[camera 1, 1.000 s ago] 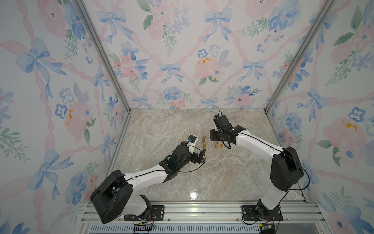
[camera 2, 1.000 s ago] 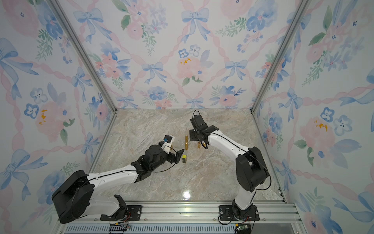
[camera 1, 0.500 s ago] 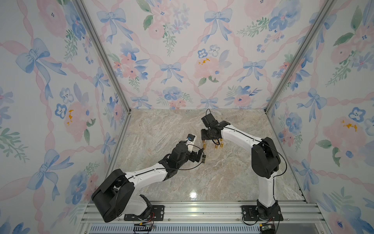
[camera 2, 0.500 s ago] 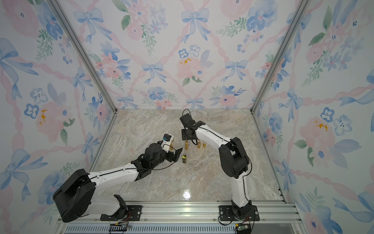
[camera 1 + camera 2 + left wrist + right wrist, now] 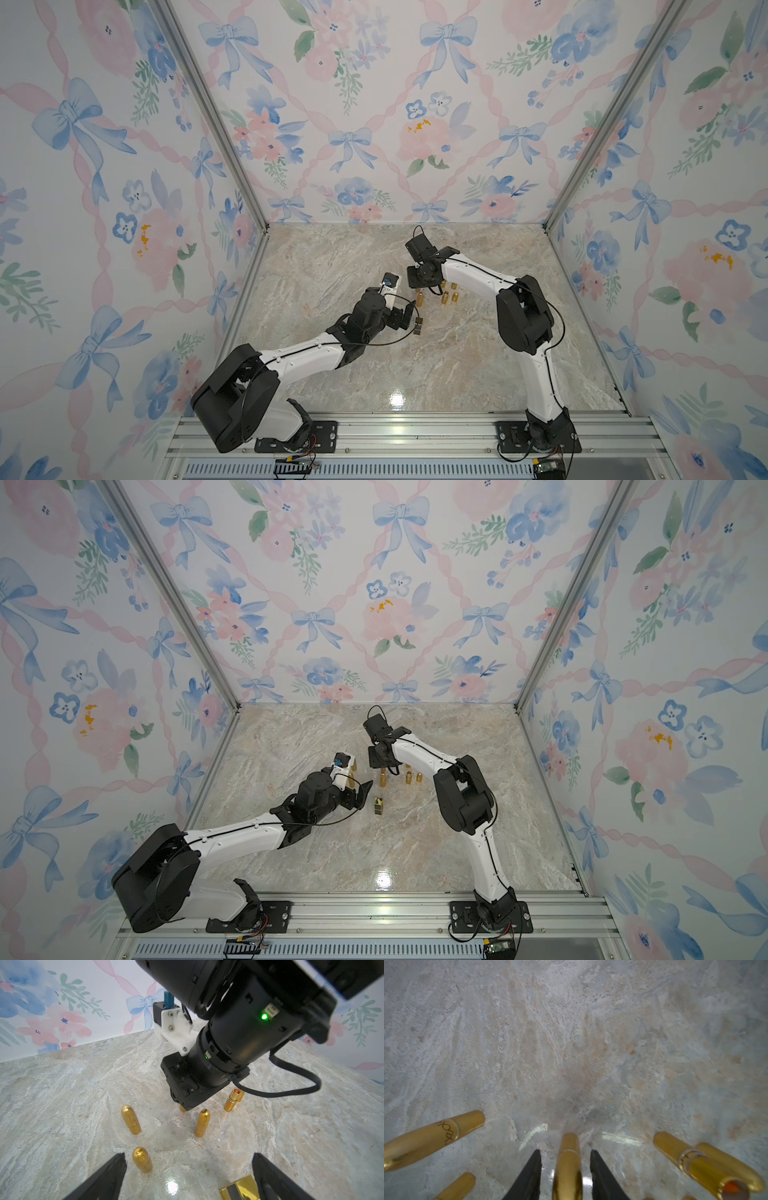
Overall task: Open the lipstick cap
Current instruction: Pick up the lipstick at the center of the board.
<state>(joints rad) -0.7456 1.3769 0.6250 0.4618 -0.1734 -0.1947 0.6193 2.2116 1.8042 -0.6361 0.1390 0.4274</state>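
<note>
Showing orange lipstick (image 5: pixel 730 1188) inside, uncapped gold tube (image 5: pixel 705 1171)

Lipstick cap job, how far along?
Done: an open lipstick stands with orange showing. In hand: right gripper straddles a capped lipstick, jaws not yet touching it. Left gripper open, empty. Left to do: grip, then pull its cap off.

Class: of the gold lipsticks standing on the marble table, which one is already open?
The shiny gold lipstick tube with a flat, open top showing orange-red inside; the other lipsticks have rounded, bullet-shaped gold caps.
</note>
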